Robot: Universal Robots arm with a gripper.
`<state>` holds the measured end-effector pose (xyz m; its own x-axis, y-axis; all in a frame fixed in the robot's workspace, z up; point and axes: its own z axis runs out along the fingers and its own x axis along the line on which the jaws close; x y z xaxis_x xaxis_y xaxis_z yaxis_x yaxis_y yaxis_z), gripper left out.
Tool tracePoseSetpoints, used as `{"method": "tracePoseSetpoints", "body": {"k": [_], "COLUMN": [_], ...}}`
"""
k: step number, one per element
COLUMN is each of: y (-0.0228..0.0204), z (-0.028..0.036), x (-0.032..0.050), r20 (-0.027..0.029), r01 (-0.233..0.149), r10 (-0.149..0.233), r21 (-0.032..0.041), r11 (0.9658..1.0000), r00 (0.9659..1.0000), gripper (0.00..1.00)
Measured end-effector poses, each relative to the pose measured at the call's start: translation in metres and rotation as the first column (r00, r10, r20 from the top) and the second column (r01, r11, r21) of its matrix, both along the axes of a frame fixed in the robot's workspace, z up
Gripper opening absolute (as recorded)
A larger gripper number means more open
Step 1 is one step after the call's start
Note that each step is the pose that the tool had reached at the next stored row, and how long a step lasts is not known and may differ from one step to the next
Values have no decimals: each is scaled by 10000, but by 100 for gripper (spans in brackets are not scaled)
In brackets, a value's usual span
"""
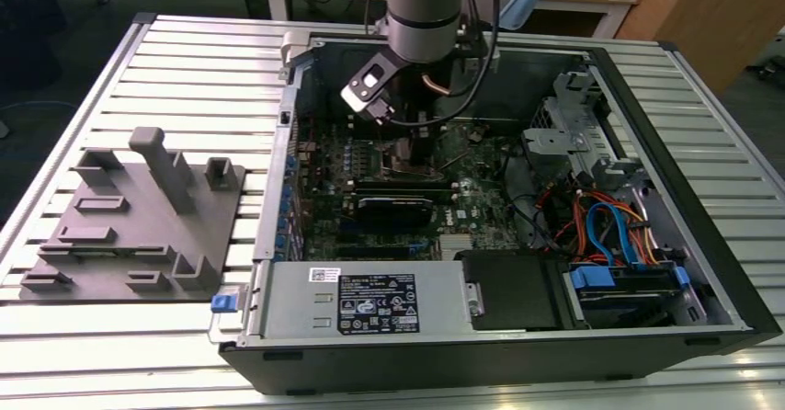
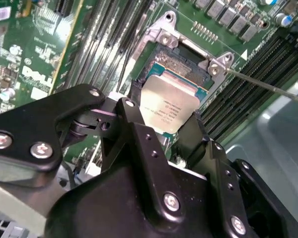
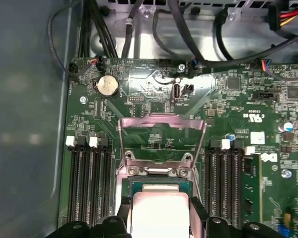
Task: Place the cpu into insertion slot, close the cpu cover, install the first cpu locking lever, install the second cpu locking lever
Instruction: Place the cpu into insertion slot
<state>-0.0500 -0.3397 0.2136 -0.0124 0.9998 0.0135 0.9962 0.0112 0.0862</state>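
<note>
Down inside the open computer case [image 1: 491,359], in the exterior view, my arm [image 1: 424,5] drops straight from above, and my gripper [image 1: 411,148] is lost among dark parts over the green board. A black-and-white label [image 1: 374,304] with fine print sits on the grey box at the near edge. Seen in the second wrist view, my gripper [image 2: 161,115] is closed on the cpu [image 2: 171,101], one black finger at each side, holding it tilted over the insertion slot [image 2: 181,62]. My fingers [image 2: 134,124] hide the chip's near edge, so I cannot tell whether it touches the socket. Faint print marks its silver top, and a thin lever [image 2: 268,88] juts out beside the slot. Seen in the first wrist view, the cpu [image 3: 159,210] is cut off at the frame edge between my fingers [image 3: 123,215], and the cpu cover [image 3: 161,120] stands raised beyond it.
</note>
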Motion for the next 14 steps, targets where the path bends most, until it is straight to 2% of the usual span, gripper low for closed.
{"method": "tracePoseSetpoints", "body": {"k": [14], "y": [4], "z": [-163], "x": [-18], "r20": [-1], "r01": [36], "r10": [-36], "r21": [0], "r11": [10000], "r00": [10000], "gripper": [54]}}
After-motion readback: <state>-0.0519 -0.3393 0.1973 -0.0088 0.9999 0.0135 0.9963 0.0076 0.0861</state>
